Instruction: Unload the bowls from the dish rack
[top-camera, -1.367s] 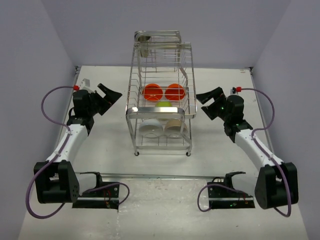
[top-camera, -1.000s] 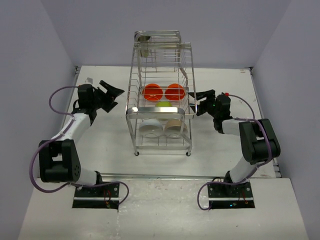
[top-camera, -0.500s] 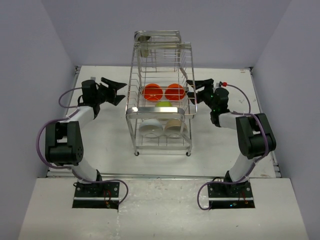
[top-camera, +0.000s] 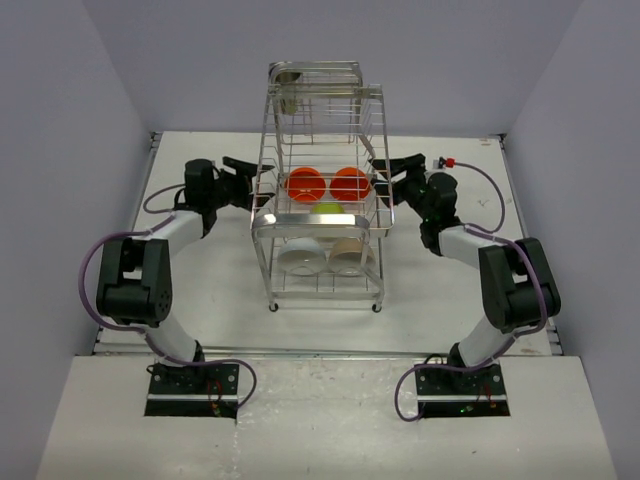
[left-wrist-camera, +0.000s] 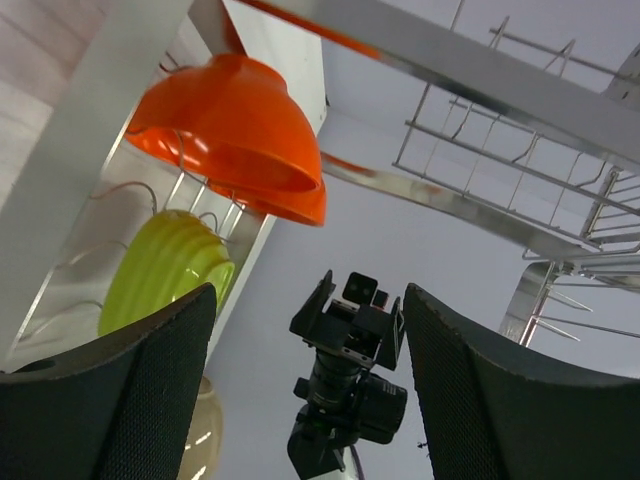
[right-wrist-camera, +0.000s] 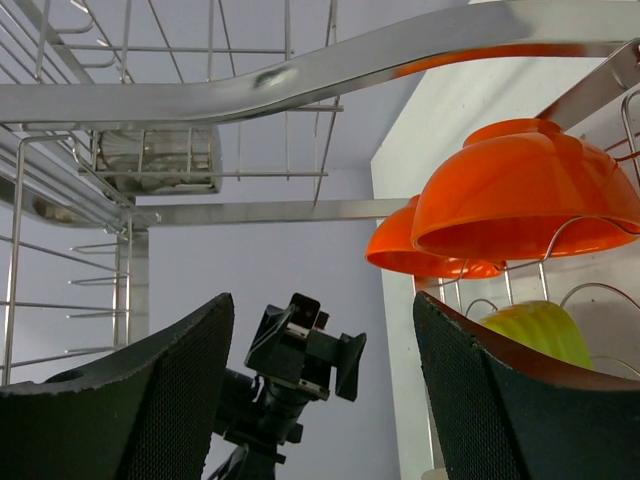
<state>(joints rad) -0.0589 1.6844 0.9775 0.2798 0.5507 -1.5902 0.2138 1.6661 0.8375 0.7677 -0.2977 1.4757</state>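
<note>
White table (top-camera: 215, 295), chrome wire rack (top-camera: 320, 222), glossy bowls (top-camera: 305, 184)

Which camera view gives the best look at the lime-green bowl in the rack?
The left wrist view: the lime-green bowl appears large, its ribbed outer wall clear below an orange bowl. The right wrist view shows only its top, cut off by the fingers. The top external view shows a small patch inside the dish rack.

no legible text, no labels, no brands, no numbers
</note>
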